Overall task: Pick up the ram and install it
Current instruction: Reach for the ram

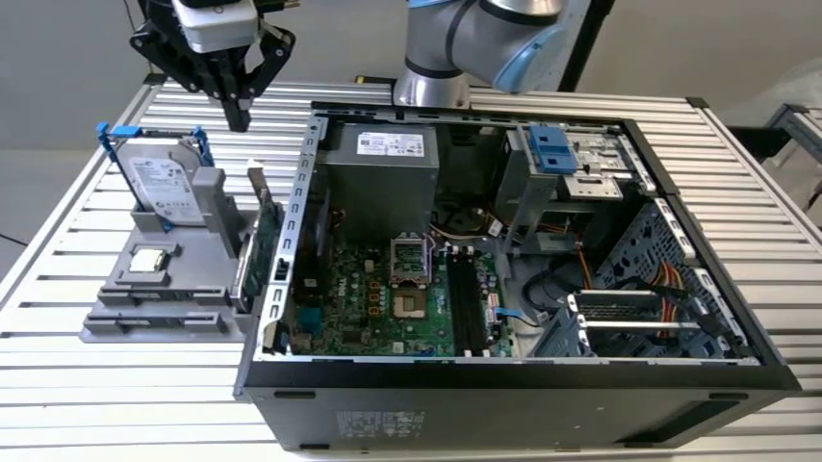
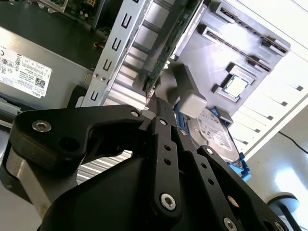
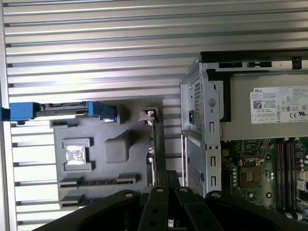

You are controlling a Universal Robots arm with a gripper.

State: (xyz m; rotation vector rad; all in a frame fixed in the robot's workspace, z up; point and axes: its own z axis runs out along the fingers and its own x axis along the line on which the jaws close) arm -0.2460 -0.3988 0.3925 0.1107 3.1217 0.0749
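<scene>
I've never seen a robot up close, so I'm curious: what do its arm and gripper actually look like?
The arm is built from rounded silver-grey segments with light blue caps at the joints. Its gripper has a whitish body and black, angular linked fingers; in the second wrist view they are dotted with small silver screws.

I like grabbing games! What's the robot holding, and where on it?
Nothing. The gripper hangs near the grey tray, jaws shut and empty.
</scene>
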